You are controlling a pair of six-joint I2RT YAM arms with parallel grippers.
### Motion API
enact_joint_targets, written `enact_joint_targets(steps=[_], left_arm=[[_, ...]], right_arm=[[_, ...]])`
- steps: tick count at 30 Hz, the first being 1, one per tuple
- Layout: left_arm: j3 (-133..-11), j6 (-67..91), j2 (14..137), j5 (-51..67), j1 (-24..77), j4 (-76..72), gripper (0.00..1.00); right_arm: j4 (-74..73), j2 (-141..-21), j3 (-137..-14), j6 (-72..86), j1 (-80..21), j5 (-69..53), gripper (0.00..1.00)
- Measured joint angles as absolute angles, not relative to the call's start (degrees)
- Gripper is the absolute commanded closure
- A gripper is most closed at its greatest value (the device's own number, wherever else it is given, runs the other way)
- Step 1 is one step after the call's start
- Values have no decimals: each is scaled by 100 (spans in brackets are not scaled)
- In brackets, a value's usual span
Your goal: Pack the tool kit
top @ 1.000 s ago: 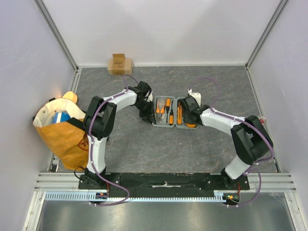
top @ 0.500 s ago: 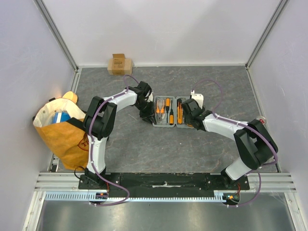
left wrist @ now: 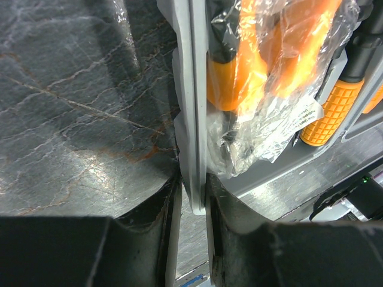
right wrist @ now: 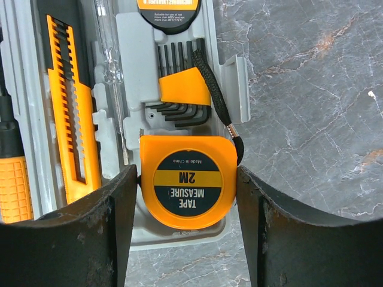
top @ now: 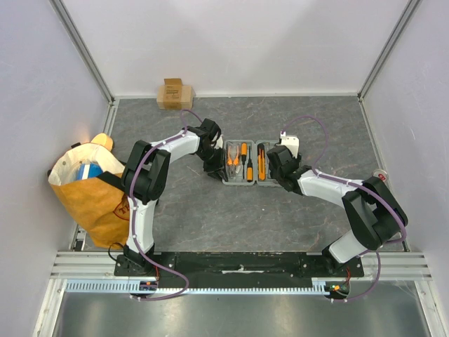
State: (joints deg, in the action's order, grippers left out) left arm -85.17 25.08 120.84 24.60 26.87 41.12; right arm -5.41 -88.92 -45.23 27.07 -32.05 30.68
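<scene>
Lying open in two halves in the middle of the table (top: 210, 225), one grey case (top: 238, 181) is seen, with one tape measure (right wrist: 187, 190), one utility knife (right wrist: 67, 107) and one set of hex keys (right wrist: 179, 89) counted in its right half; one cardboard box (top: 173, 93) and one bag (top: 88, 189) are set well apart. The case's left wall is pinched by the left gripper (left wrist: 192, 197), and the tape measure is clasped between the fingers of the right gripper (right wrist: 187, 176). Since a second ago the right arm (top: 330, 186) has been swung nearer, so the tape measure is now hidden overhead, while the left arm (top: 165, 149) has been kept in place.
</scene>
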Motion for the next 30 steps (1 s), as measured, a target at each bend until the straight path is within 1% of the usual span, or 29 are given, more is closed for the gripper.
enact_joint_targets(steps=[15, 18, 21, 24, 28, 30], left_arm=[[-8519, 2508, 12086, 2464, 2687, 4115, 72], [-8523, 2508, 12092, 2469, 2687, 4117, 72], [-8530, 2508, 12101, 2499, 2687, 4123, 72], [-8532, 2508, 12108, 2521, 2685, 4128, 72], [-8532, 2508, 12110, 2545, 2687, 4132, 72], [-8534, 2508, 12112, 2552, 2685, 4132, 72]], right_arm=[[-355, -8892, -4340, 2609, -3439, 2985, 56], [-266, -8892, -4274, 2604, -3439, 2993, 49], [-224, -8892, -4244, 2609, -3446, 2993, 35], [-242, -8892, -4248, 2635, -3446, 2993, 26], [-521, -8888, -4401, 2683, -3468, 2969, 19], [-775, -8871, -4532, 2676, -3463, 2991, 18]])
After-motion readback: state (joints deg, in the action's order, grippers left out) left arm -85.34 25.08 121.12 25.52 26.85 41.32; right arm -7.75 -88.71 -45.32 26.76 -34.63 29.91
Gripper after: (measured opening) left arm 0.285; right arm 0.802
